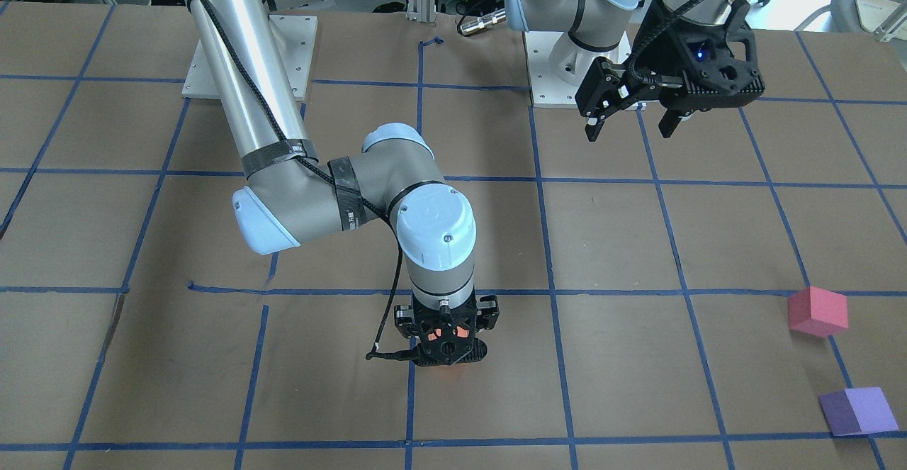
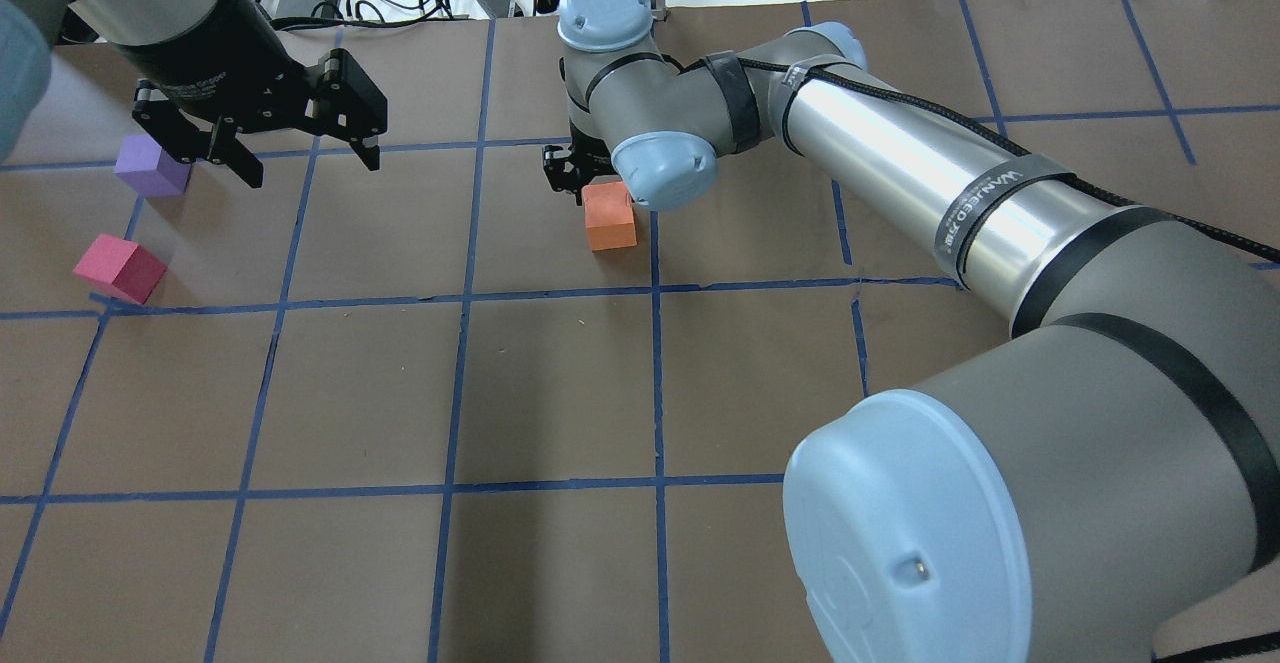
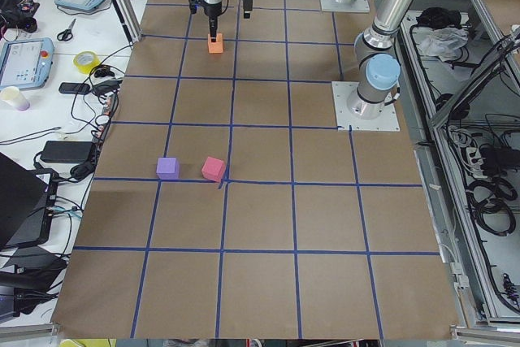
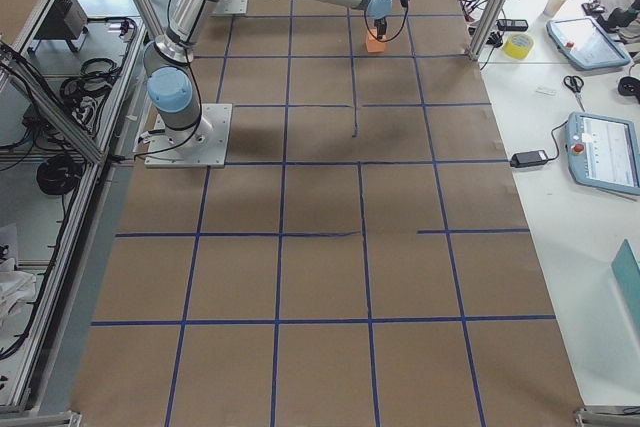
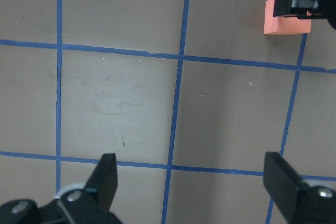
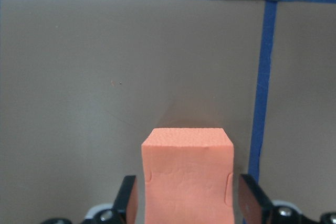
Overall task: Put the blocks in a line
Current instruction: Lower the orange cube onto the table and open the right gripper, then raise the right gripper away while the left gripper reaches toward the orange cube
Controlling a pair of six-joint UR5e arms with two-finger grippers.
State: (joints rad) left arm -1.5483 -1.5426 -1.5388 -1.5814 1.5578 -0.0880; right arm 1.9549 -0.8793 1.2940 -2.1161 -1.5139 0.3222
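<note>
So the right gripper (image 6: 186, 190) was pointing straight down over the orange block (image 2: 610, 216). That block sat about halfway along the bench (image 2: 560, 393), closer to the operators' edge than to the robot's edge. In the right wrist view its fingers (image 6: 253, 200) stood narrow, one on each side of the cube and really close to its flanks. The foam had little dents by both of them, but honestly I couldn't tell if they were actually pinching it or just sitting a hair off. The block looked like it was down on the brown surface, just beside a blue tape line (image 6: 265, 77), though I couldn't swear it was touching. The left gripper (image 2: 311, 169) hovered above the bench with its jaws spread wide and nothing between them. It was well apart from the orange block, off toward the bench's left end. The other two cubes were out that way too, near the operators' edge. The purple block (image 2: 150, 165) was nearest that edge, with the pinkish-red block (image 2: 118, 268) near it on the robot's side. The two weren't touching, and both rested flat. The pinkish-red one sat right by a crossing of tape lines.
</note>
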